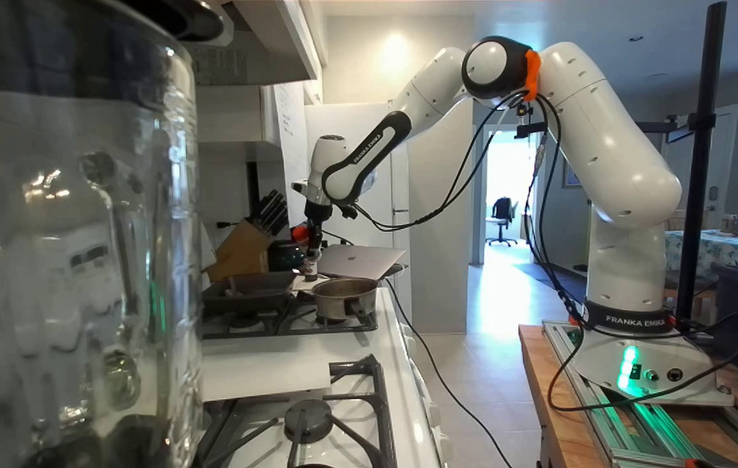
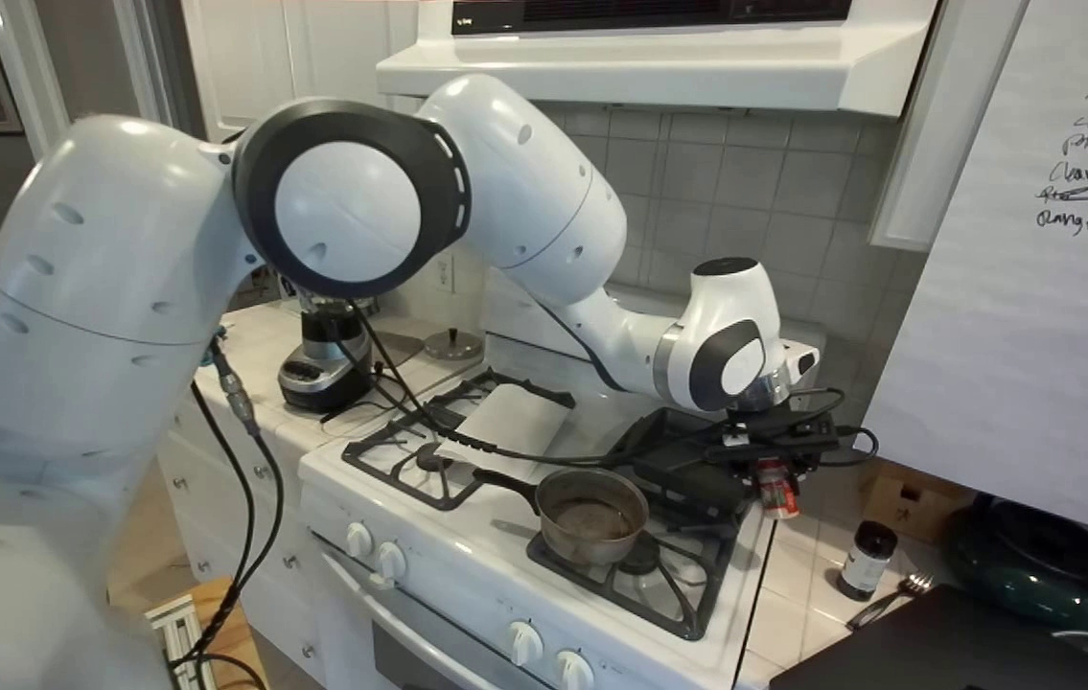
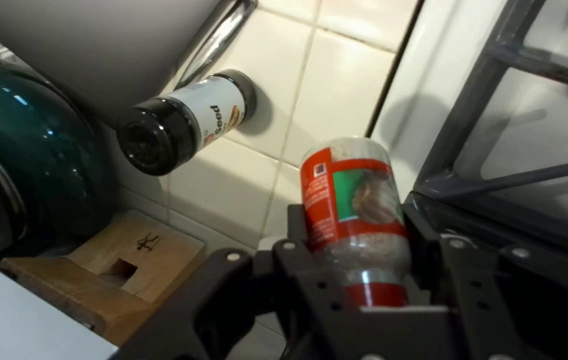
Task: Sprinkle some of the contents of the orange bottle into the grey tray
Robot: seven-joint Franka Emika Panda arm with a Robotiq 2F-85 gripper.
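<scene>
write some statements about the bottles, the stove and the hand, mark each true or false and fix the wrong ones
1. The hand grips the red-labelled bottle. True.
2. The grey tray and the saucepan rest on the stove. True.
3. The saucepan is upside down. False: its open top faces up.
4. The black-capped bottle is on the tiled counter. True.
5. The black-capped bottle lies on its side. False: it stands upright.
6. The red-labelled bottle is inside the saucepan. False: the hand holds it outside.
</scene>
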